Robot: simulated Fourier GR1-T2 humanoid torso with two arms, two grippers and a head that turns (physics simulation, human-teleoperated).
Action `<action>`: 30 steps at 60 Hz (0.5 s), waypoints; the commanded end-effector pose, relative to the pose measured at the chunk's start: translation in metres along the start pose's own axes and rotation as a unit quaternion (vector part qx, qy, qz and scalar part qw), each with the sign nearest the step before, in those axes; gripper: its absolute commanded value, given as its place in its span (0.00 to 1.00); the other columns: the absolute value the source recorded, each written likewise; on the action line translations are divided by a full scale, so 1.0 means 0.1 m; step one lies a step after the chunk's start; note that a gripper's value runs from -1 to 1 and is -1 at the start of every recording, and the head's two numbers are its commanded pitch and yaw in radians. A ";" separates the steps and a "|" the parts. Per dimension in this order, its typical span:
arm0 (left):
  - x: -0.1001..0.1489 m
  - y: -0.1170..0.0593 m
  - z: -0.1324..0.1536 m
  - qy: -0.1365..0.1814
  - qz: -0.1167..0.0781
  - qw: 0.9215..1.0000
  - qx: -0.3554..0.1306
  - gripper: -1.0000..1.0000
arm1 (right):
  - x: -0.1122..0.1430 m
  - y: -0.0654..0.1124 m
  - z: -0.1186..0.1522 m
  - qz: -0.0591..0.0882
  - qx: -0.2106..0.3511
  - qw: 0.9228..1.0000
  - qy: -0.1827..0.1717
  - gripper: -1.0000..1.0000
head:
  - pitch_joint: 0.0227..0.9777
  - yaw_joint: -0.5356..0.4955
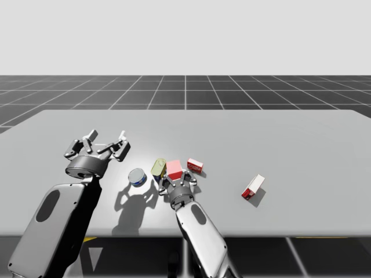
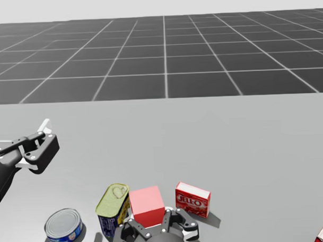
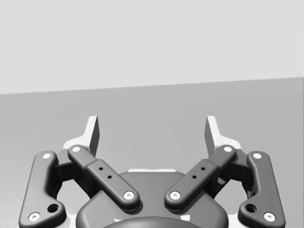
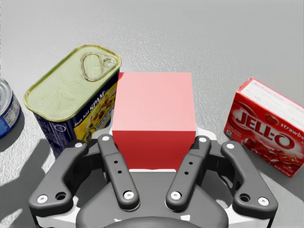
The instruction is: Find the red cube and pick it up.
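On the matte grey table (image 1: 301, 139), the smooth red cube (image 4: 154, 118) is sitting between an oblong tin (image 4: 71, 90) and a red box (image 4: 268, 128); my right gripper (image 4: 154, 145) is clasping its sides; my left gripper (image 3: 152, 135) is gaping wide.

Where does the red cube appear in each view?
High view: red cube at the table's front middle, ahead of my right gripper.
Head view: red cube low, centre-left.
Right wrist view: red cube held between that gripper's fingers.
Shared landmark: yellow-topped can beside it.
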 end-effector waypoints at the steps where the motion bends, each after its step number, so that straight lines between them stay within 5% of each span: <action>1: 0.00 0.00 0.00 0.000 -0.001 1.000 0.000 0.00 | -0.06 -0.05 -0.01 -0.015 -0.053 0.998 0.008 1.00 | 0.48 0.55; 16: -0.01 0.00 0.01 0.000 0.000 1.000 0.000 0.00 | 0.03 -0.04 0.04 -0.010 -0.055 0.998 -0.006 1.00 | 0.44 0.55; 30: 0.00 0.00 0.00 -0.001 0.001 1.000 0.000 0.00 | 0.37 -0.05 0.23 -0.005 -0.053 0.997 -0.053 1.00 | 0.45 0.55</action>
